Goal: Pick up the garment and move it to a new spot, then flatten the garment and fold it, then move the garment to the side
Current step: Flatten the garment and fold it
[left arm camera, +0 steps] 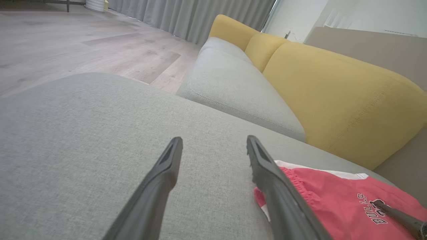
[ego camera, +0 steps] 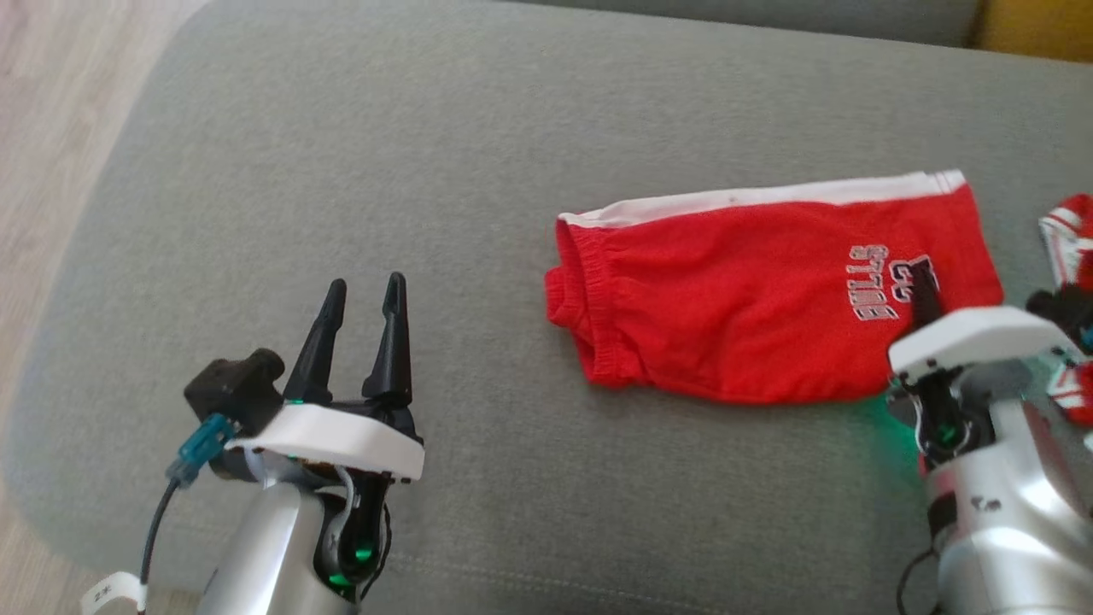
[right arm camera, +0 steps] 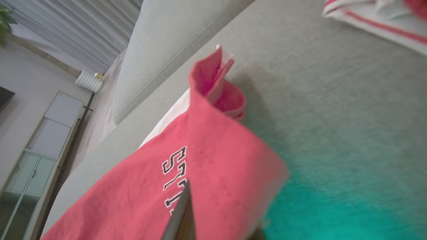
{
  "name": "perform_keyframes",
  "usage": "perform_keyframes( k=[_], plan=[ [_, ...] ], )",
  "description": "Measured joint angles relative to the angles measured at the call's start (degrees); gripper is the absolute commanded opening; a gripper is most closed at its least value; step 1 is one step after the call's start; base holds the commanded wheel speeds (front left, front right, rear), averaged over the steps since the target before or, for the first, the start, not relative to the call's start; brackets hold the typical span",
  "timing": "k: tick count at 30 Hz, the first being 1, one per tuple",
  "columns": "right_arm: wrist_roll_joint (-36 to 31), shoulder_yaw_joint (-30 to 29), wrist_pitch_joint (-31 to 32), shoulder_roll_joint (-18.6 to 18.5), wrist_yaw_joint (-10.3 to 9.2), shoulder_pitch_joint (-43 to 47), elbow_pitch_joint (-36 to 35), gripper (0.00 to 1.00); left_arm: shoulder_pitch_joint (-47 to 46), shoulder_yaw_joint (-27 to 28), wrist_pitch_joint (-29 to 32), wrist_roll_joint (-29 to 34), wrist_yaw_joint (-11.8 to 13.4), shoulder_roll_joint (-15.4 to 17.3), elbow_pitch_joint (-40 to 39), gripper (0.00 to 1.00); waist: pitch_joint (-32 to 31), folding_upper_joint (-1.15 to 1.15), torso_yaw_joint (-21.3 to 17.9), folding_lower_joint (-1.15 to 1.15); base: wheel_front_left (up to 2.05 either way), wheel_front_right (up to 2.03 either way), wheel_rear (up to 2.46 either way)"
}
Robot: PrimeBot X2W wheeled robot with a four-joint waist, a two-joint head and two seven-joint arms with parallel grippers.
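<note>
The garment is a pair of red shorts with a white side stripe and white lettering. It lies folded on the grey sofa cushion, waistband to the left. My right gripper is shut on its right end, by the lettering. In the right wrist view one dark finger lies on top of the red cloth, whose edge is raised off the cushion. My left gripper stands open over bare cushion well left of the shorts. In the left wrist view its fingers hold nothing, with the shorts to their right.
Another red and white striped cloth lies at the cushion's right edge, close to my right arm. A yellow backrest rises behind the cushion. Wooden floor lies beyond the cushion's rounded left edge.
</note>
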Motion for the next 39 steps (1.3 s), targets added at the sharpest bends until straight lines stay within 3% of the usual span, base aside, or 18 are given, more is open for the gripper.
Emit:
perform_keyframes(
  k=[8,18,30,39],
  plan=[
    [5.2,-1.7,-2.9,0.2,0.0,6.2,-0.9,0.0,0.5,0.3,0.0,0.6,-0.4,0.0,0.9,1.0,-2.4,0.0,-3.4,0.0,0.0,0.0,0.0],
    [8.0,5.3,-8.2,0.2,-0.01,6.0,-0.9,0.0,1.3,-0.2,0.0,0.6,-0.8,0.0,1.5,1.0,-3.7,0.0,-3.8,0.0,0.0,0.0,0.0],
    [16.2,24.5,-9.3,0.2,-0.01,5.8,-11.1,0.0,3.0,0.1,0.0,0.9,-0.9,0.0,2.3,1.0,-5.6,0.0,-1.0,0.0,0.0,0.0,0.0],
    [18.6,33.9,-9.2,0.2,-0.01,6.2,-12.4,0.0,3.5,-0.1,0.0,0.9,-0.8,0.0,2.6,1.0,-5.8,0.0,1.5,0.0,0.0,0.0,0.0]
  ],
)
